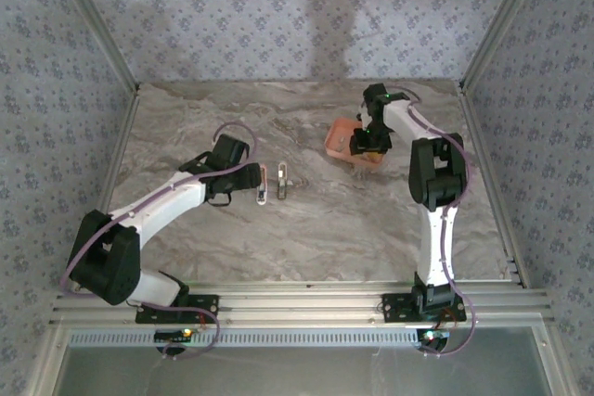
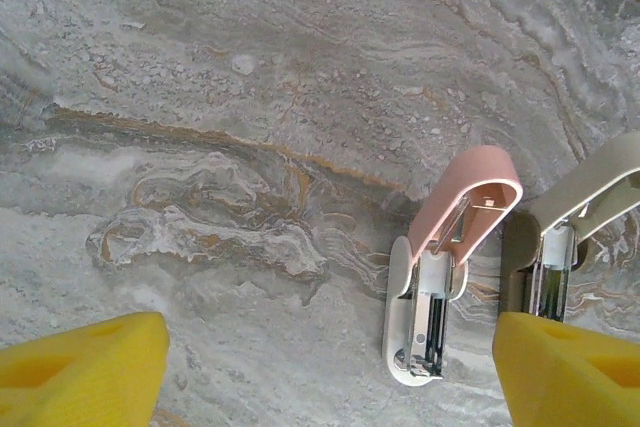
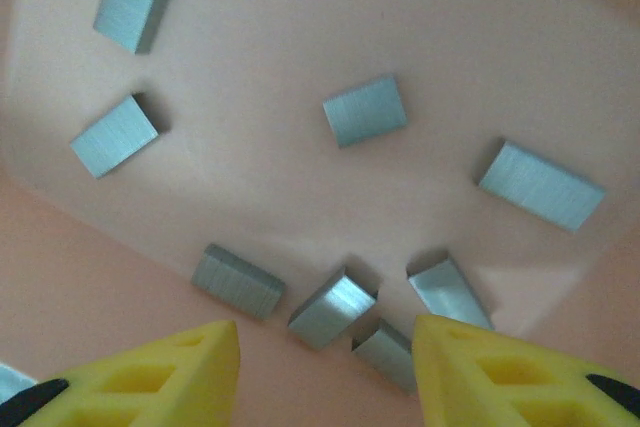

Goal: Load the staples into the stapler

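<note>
Top view: stapler [image 1: 263, 183] on counter [image 1: 306, 229], just beside a second stapler [image 1: 283, 181]; tray [image 1: 336, 136] well apart.

Left wrist: stapler [image 2: 440, 267] lid up, no staples seen in rail. Left fingers [image 2: 80, 372] wide apart, holding nothing.

Right wrist: staples [image 3: 332, 309] loose in tray, none lifted. Right fingers [image 3: 140, 377] apart, straddling one block, no contact seen. Loading not begun, by my reading.

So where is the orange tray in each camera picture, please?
Top external: the tray sits right of centre, upper half, under the right gripper.
Right wrist: its pale floor spreads across the picture, staples lying on it.
Shared landmark: the right gripper, its yellow fingers at the bottom edge there.
</note>
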